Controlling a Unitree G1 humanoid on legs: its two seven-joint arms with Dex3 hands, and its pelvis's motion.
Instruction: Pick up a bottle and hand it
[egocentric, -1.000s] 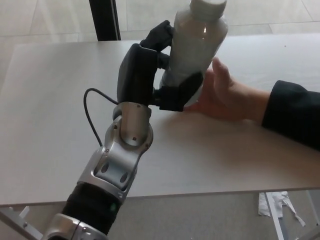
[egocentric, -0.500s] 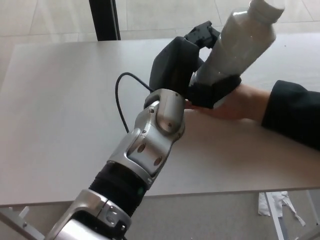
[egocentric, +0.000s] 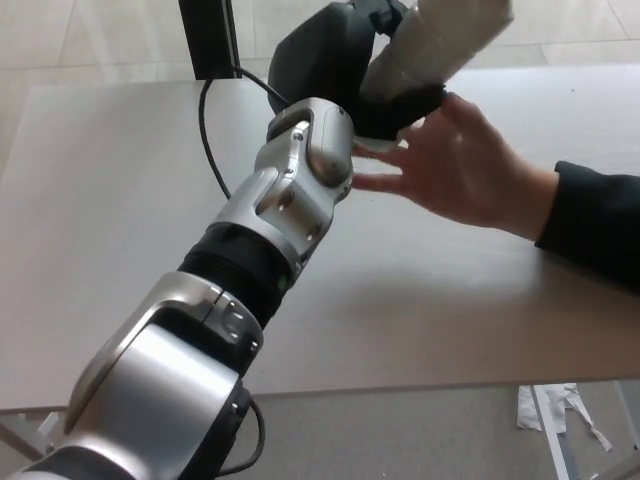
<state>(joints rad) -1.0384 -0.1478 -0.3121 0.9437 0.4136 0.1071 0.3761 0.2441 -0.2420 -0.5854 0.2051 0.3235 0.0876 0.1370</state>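
1. Reaching up across the pale grey rectangular table (egocentric: 120, 220), the robot's left arm of silver metal segments and black joints (egocentric: 250, 250) fills the middle of the head view, from the lower left to the top centre.
2. At its end, the black left hand (egocentric: 345, 65) grips the frosted white plastic bottle (egocentric: 435, 45) near the top edge of the picture.
3. The black fingers (egocentric: 405, 105) wrap around the bottle's lower part and clamp it against the palm; the thumb cannot be told apart from the rest of the hand.
4. The bottle is held in the air above the far side of the table, tilted with its upper end leaning toward picture right, and that upper end is cut off by the frame.
5. A person's bare hand (egocentric: 460, 165), coming out of a dark sleeve (egocentric: 600, 225) at picture right, is spread open right beside the bottle's base.
6. The person's fingertips lie at the robot's wrist and under the clamping fingers; whether the palm touches the bottle cannot be told.
7. A thin black cable (egocentric: 215, 140) loops from the wrist over the tabletop.
8. A dark vertical post (egocentric: 208, 38) stands behind the table's far edge on the pale tiled floor (egocentric: 90, 35).
9. The robot's right hand does not show.
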